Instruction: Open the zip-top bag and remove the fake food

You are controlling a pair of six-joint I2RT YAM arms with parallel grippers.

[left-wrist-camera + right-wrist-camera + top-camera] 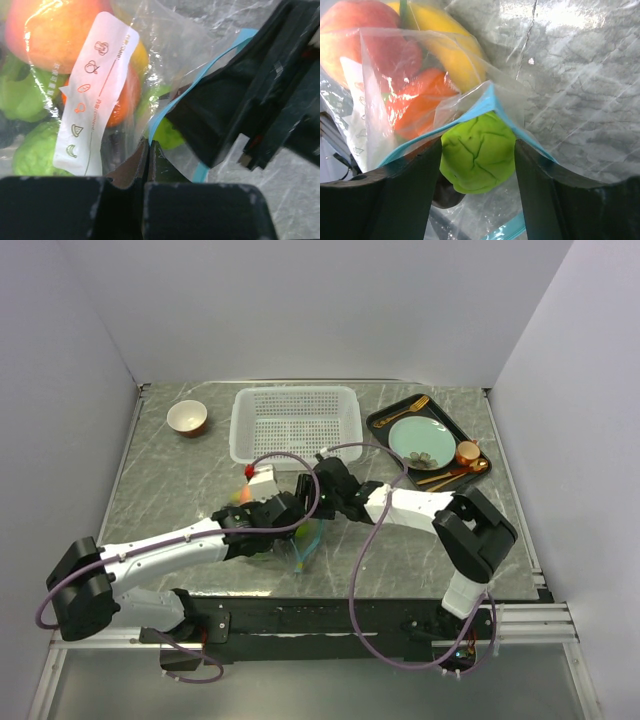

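The zip-top bag lies on the marble table between both grippers, clear with a teal-blue zip strip. In the left wrist view it holds a peach, an orange piece and green fruits behind a white label. My left gripper is shut on the bag's edge by the strip; it also shows in the top view. My right gripper reaches into the bag's open mouth, its fingers open on either side of a green round fruit. A yellow banana lies deeper inside.
A white perforated basket stands at the back middle, and a small bowl to its left. A black tray at the back right holds a pale-green plate, gold cutlery and a small cup.
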